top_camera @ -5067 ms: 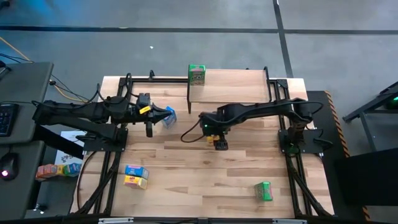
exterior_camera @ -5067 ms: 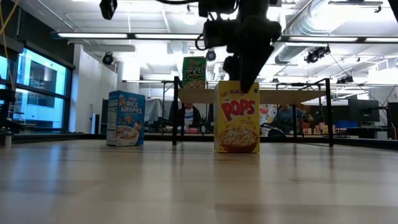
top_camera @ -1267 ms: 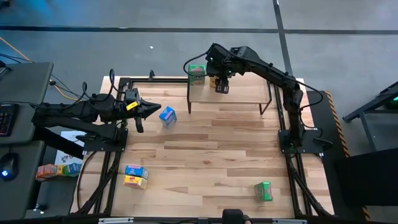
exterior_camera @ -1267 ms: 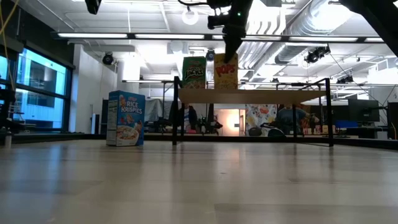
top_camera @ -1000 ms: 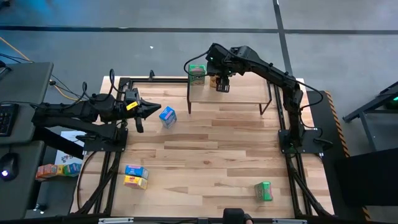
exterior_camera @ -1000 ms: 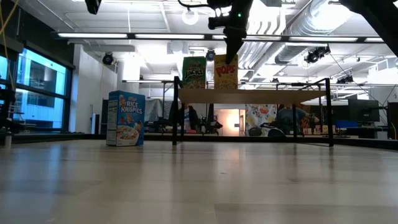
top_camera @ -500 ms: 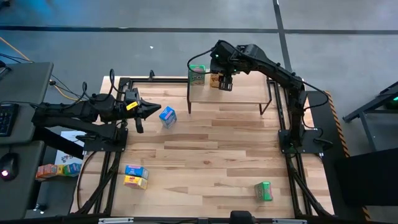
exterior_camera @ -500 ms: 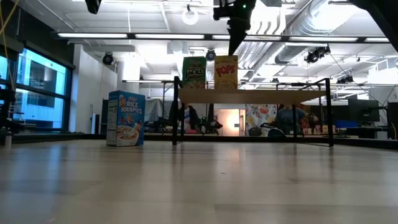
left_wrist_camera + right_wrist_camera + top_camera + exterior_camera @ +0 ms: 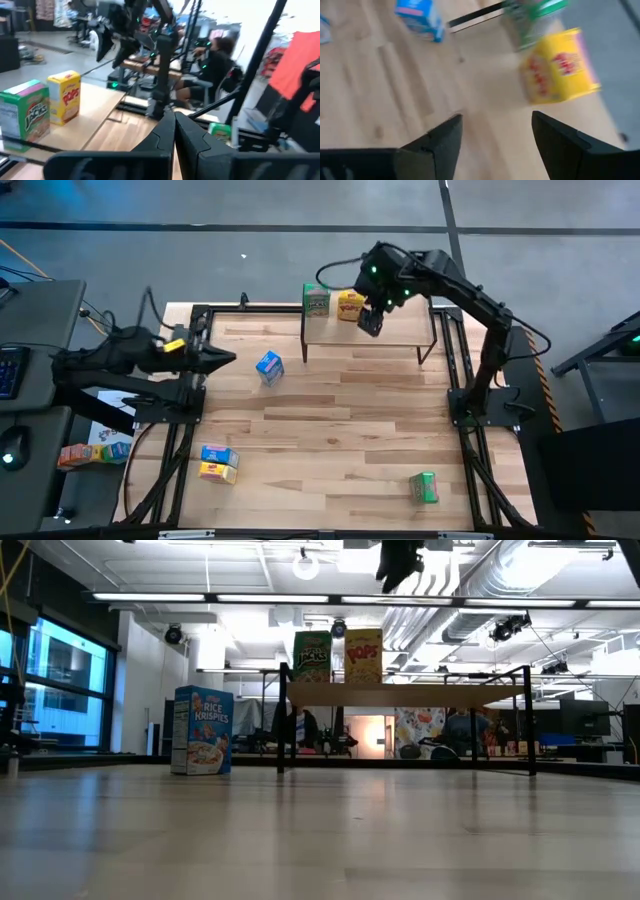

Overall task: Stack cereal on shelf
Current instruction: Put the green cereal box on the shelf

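The shelf (image 9: pixel 395 330) stands at the table's far edge. A green cereal box (image 9: pixel 317 301) and a yellow cereal box (image 9: pixel 350 304) stand upright side by side on its left end, also seen as green (image 9: pixel 312 656) and yellow (image 9: pixel 363 655). My right gripper (image 9: pixel 370 323) hovers open above the shelf, just right of the yellow box (image 9: pixel 560 67), touching nothing. A blue box (image 9: pixel 268 366) stands upright on the tabletop. My left gripper (image 9: pixel 226 359) is shut, left of the blue box and clear of it.
A blue box and a yellow box (image 9: pixel 218 463) lie together near the table's near-left corner. Another green box (image 9: pixel 424 487) lies near the near-right corner. Bare planks lie between them. People sit in the room beyond the table (image 9: pixel 215 60).
My right gripper has risen off the top of the yellow box and moved toward the table's right; the box stays upright on the shelf beside the green one. My left gripper has drawn back toward the table's left edge.
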Controlling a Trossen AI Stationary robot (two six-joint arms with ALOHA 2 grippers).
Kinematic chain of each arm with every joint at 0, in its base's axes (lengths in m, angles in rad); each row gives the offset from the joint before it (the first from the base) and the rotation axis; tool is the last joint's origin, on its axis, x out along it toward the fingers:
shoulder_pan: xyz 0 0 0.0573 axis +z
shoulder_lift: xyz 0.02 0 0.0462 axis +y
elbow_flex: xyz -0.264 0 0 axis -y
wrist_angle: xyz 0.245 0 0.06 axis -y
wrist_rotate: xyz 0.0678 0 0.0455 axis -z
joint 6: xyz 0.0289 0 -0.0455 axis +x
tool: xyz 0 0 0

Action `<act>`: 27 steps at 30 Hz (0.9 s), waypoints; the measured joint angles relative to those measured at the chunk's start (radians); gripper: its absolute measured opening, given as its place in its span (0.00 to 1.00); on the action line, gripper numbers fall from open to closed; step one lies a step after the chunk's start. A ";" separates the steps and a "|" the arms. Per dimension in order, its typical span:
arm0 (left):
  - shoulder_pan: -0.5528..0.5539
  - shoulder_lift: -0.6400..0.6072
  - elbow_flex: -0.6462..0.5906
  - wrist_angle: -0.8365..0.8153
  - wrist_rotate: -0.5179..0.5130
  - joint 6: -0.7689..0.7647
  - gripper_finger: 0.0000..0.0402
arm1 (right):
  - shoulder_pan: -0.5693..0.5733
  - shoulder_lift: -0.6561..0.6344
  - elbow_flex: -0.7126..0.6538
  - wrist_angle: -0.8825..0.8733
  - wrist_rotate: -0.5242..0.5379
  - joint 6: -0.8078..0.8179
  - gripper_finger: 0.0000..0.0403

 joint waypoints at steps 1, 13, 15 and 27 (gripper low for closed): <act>0.000 -0.023 0.000 -0.014 0.004 0.000 0.00 | 0.022 -0.005 -0.001 -0.007 -0.001 0.022 0.56; 0.000 -0.190 -0.006 -0.052 0.006 0.033 0.00 | 0.318 -0.089 -0.294 0.032 0.073 0.278 0.56; 0.000 -0.197 -0.032 -0.012 0.006 0.018 0.00 | 0.360 -0.120 -0.385 0.067 0.074 0.315 0.56; 0.000 -0.199 -0.297 0.283 -0.021 -0.138 0.00 | 0.543 -0.475 -0.882 0.365 0.088 0.560 0.56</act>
